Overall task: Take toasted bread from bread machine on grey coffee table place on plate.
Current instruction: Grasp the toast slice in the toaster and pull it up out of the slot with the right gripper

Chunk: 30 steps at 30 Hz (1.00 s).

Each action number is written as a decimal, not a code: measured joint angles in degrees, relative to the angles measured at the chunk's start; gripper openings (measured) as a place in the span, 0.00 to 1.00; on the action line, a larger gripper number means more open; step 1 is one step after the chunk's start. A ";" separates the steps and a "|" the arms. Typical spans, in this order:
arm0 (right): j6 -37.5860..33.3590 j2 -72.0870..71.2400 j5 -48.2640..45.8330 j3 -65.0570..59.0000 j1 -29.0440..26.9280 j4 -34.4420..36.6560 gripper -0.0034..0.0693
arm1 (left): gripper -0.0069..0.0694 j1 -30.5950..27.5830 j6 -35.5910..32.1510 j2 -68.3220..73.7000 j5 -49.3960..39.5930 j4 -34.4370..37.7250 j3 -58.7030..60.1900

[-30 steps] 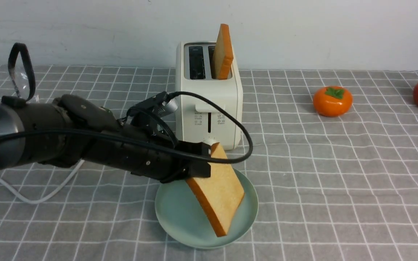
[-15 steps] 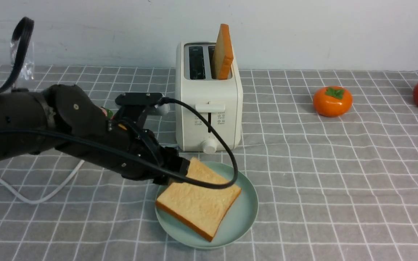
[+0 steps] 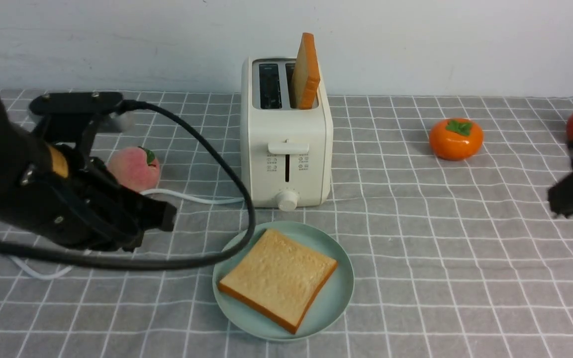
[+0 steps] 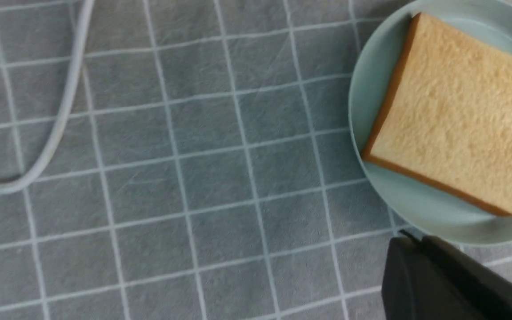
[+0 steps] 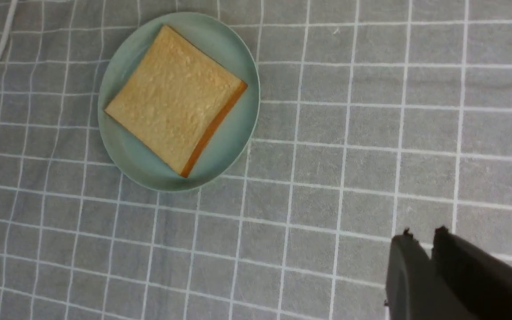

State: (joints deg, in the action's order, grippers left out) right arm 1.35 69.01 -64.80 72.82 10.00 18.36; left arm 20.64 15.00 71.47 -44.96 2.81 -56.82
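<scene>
Front view: one slice of toasted bread (image 3: 279, 278) lies flat on the plate (image 3: 343, 288), which sits at 6 o'clock of the bread machine (image 3: 286, 149); second slice (image 3: 306, 72) stands upright in the right-hand slot, top half exposed. Left gripper (image 3: 164, 221) is at 9 o'clock of the plate, empty, its jaws closed. Right gripper (image 3: 560, 201) is far out at 3 o'clock. Next, I'd say: pinch the upright slice across its faces near the top crust, pull straight up until clear of the slot, then tip flat onto the plate; little free plate, so stacking is likely. Left wrist view: toast face is porous golden crumb, crust (image 4: 434, 182) a thin orange-brown band; plate is smooth matte mint; the grey coffee table (image 4: 202, 178) is creased check cloth. Right wrist view: right gripper (image 5: 420, 238) fingers together, only a slit between, holding nothing; slice sits square with corners near the round rim
</scene>
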 joint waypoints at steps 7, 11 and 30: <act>0.00 19.73 14.31 17.65 8.31 -2.56 0.50 | 0.07 0.00 0.58 -16.31 0.64 1.74 11.00; 0.00 28.49 20.21 25.91 10.21 -2.56 0.68 | 0.07 0.00 0.58 -21.04 0.59 3.84 14.24; -0.17 56.70 25.24 51.72 12.98 -4.16 0.15 | 0.07 0.00 3.65 -32.06 -3.84 5.14 17.57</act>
State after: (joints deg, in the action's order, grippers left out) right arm 1.18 125.71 -39.56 124.54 22.98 14.20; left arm 20.64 18.65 39.41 -48.81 7.95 -39.24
